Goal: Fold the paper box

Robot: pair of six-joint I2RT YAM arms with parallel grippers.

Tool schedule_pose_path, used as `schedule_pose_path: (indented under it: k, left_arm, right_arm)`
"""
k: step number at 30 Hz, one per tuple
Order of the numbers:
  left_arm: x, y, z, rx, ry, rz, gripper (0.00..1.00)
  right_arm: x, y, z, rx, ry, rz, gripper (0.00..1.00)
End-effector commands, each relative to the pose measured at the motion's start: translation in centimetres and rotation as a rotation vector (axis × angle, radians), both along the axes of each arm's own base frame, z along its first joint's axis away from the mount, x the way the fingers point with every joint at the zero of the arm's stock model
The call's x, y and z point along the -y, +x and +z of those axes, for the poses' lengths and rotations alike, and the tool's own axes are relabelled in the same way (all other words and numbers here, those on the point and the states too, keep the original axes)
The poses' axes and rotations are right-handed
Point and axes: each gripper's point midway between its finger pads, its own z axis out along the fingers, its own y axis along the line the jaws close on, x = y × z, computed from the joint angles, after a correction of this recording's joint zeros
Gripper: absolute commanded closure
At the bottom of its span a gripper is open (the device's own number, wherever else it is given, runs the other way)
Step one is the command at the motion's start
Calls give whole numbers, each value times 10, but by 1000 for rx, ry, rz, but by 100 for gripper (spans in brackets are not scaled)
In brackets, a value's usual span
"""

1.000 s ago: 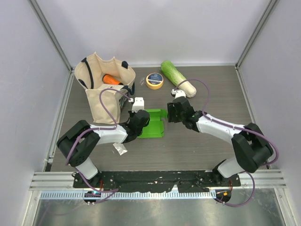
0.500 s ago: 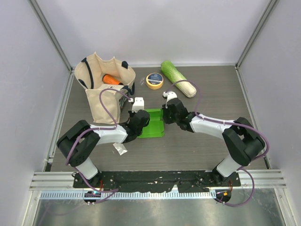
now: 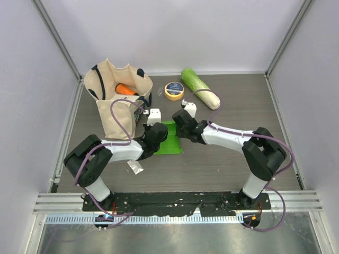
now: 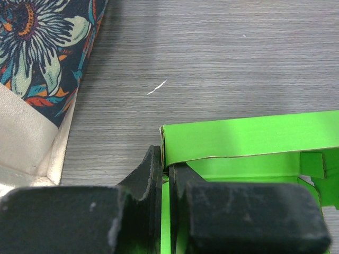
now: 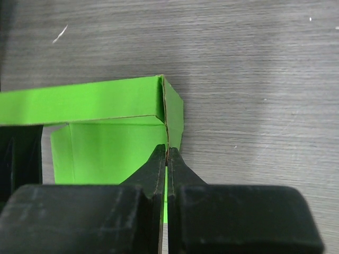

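The bright green paper box (image 3: 170, 140) lies partly folded on the dark wood table, between the two arms. From the left, my left gripper (image 3: 160, 133) is shut on the box's left side wall (image 4: 165, 159), the card pinched between its black fingers. From the right, my right gripper (image 3: 178, 124) is shut on the right side wall (image 5: 167, 151), whose thin edge runs between the fingertips. The far wall of the box (image 5: 79, 100) stands upright in both wrist views, with the floor panel (image 5: 106, 153) below it.
A cream tote bag (image 3: 117, 100) with a flowered lining (image 4: 32, 47) stands close to the left of the box and holds an orange thing (image 3: 125, 89). A tape roll (image 3: 174, 90) and a pale-green cabbage (image 3: 200, 88) lie at the back. A small white scrap (image 3: 135, 167) lies by the left arm.
My right gripper has moved left from beside the box to its right wall and closed on it. The right wall now stands upright. The left gripper has kept its hold and place.
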Motion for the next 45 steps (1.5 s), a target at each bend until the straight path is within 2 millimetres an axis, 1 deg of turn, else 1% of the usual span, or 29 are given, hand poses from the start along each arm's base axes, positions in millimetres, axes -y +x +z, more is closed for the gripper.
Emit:
schedule_pose_path:
  k: [1, 3, 6, 7, 10, 15, 16, 17, 20, 22, 23, 25, 26, 27, 29, 31, 32, 33, 34, 35, 37, 38, 39, 40, 41, 42, 43, 44, 45]
  left_arm:
    - [13, 1, 12, 30, -57, -34, 100]
    - [13, 1, 13, 31, -58, -34, 100]
    - [13, 0, 14, 32, -62, -34, 100]
    - [14, 0, 13, 32, -63, -36, 100]
    - [14, 0, 13, 30, -67, -38, 100]
    - [14, -1, 13, 29, -69, -39, 100]
    - [14, -1, 13, 29, -70, -40, 100]
    - [14, -1, 14, 31, -74, -40, 100]
    - [15, -1, 14, 31, -77, -44, 100]
    - [17, -1, 14, 27, -79, -50, 100]
    - [16, -2, 14, 23, -73, -55, 100]
    - [14, -3, 16, 24, -73, -52, 100]
    - [13, -4, 16, 23, -75, -49, 100]
    - [11, -6, 17, 24, -77, -46, 100]
    - [9, -7, 17, 20, -79, -44, 99]
    - [10, -7, 15, 16, -76, -43, 100]
    - [10, -7, 12, 11, -72, -46, 100]
    - [11, -6, 10, 8, -66, -51, 99]
    - [12, -5, 9, 10, -65, -56, 97]
    - [14, -5, 7, 6, -64, -64, 95]
    - [15, -5, 7, 0, -55, -72, 83]
    - [15, -5, 11, 3, -61, -73, 78]
    - [16, -7, 13, 1, -69, -83, 68]
    - [16, -9, 14, -3, -71, -89, 62]
    - [15, -10, 26, 10, -96, -86, 56]
    - [14, -14, 27, 3, -103, -91, 44]
    - [11, -19, 26, -19, -113, -85, 39]
    - [9, -22, 40, -5, -146, -82, 36]
    - [8, -27, 43, -15, -160, -89, 32]
  right_arm:
    - [-24, 19, 28, 7, 205, -224, 99]
    - [-30, 21, 22, -11, 226, -245, 99]
    - [-45, 21, 18, -47, 309, -261, 99]
    - [-51, 23, 22, -39, 352, -279, 99]
    - [-54, 26, 25, -25, 416, -316, 99]
    - [-63, 25, 20, -47, 483, -328, 99]
    - [-67, 28, 26, -36, 520, -331, 99]
    - [-72, 27, 25, -46, 556, -332, 99]
    - [-73, 28, 27, -32, 567, -328, 99]
    - [-67, 27, 25, -20, 520, -317, 99]
    - [-62, 27, 29, -8, 494, -311, 99]
    - [-47, 18, 19, 4, 350, -256, 99]
    - [-42, 13, 14, 12, 294, -204, 99]
    - [-36, 10, 15, 40, 212, -131, 99]
    - [-18, -1, 1, 18, 78, -81, 99]
    - [-6, -8, 1, 41, -5, -9, 99]
    - [3, -15, -7, 40, -31, 2, 99]
    - [4, -13, -2, 70, -19, 15, 99]
    - [7, -14, 5, 97, -20, 33, 99]
    - [14, -16, 1, 102, -39, 26, 99]
    - [17, -15, 6, 128, -49, 34, 99]
    - [25, -14, 3, 136, -75, 15, 99]
    - [25, -13, 3, 149, -73, 13, 99]
    - [27, -12, 4, 158, -72, 9, 99]
    - [33, -13, 0, 158, -77, -8, 99]
    - [33, -12, 0, 163, -64, -15, 99]
    - [34, -14, -2, 158, -64, -16, 99]
    - [34, -14, 0, 160, -56, -22, 99]
    - [34, -13, 1, 163, -51, -29, 99]
